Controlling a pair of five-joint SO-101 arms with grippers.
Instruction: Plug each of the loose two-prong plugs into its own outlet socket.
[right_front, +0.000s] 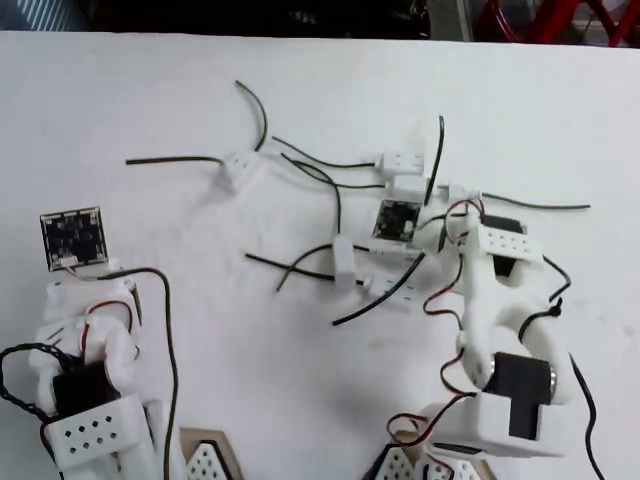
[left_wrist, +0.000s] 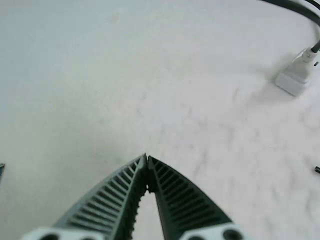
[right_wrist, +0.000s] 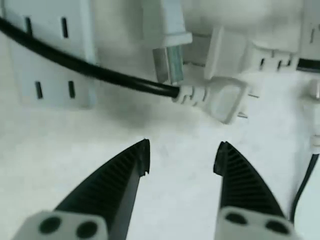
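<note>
White table (right_front: 200, 340), matte, with faint scuffs visible up close in the left wrist view. Past its far edge the background is dark. A red tube frame (right_front: 560, 20) stands beyond the far right corner and a pale striped panel (right_front: 40, 12) beyond the far left corner. A brown board (right_front: 188, 440) sits at the near edge, toward the left.

The table (right_front: 300, 400) is plain white, no pattern. The plug (right_wrist: 220, 100) has a white body and silver prongs; its cord (right_wrist: 100, 72) is black. The outlet block (right_wrist: 55, 92) is pale bluish white with dark slots in pairs. The left gripper (left_wrist: 146, 159) is dark grey with ridged inner faces. The right gripper (right_wrist: 183, 150) is black with like ridging, white at the base. The arms (right_front: 500, 310) have white shells, black motors, and red and black wires (right_front: 437, 290). The square boards (right_front: 72, 237) are black, speckled with small pale dots.
</note>
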